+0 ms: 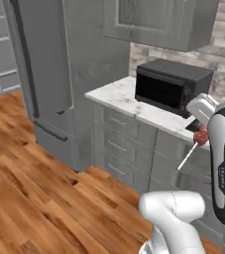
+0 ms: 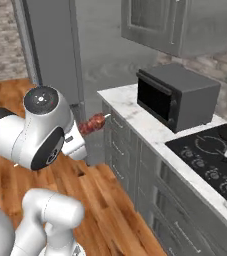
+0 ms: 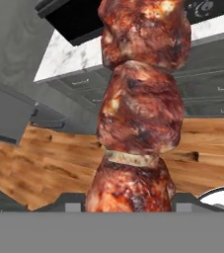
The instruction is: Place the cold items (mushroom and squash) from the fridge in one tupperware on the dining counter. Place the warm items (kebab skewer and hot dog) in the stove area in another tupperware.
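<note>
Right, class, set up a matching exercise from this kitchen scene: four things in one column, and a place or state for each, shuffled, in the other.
Things:
1. browned meat kebab skewer
2. black boxy microwave
3. black glass cooktop
4. two-finger gripper

Places or states:
A. set into the white marble counter
B. standing on the counter
C. shut on the skewer
D. held up above the wooden floor

Pairs: 1-D, 2-B, 3-A, 4-C

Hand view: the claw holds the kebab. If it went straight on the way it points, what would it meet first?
Probably the lower cabinets under the marble counter, beside the fridge. The claw is shut on the kebab, whose meat blocks the middle of the view, so the exact spot and depth are unclear.
</note>
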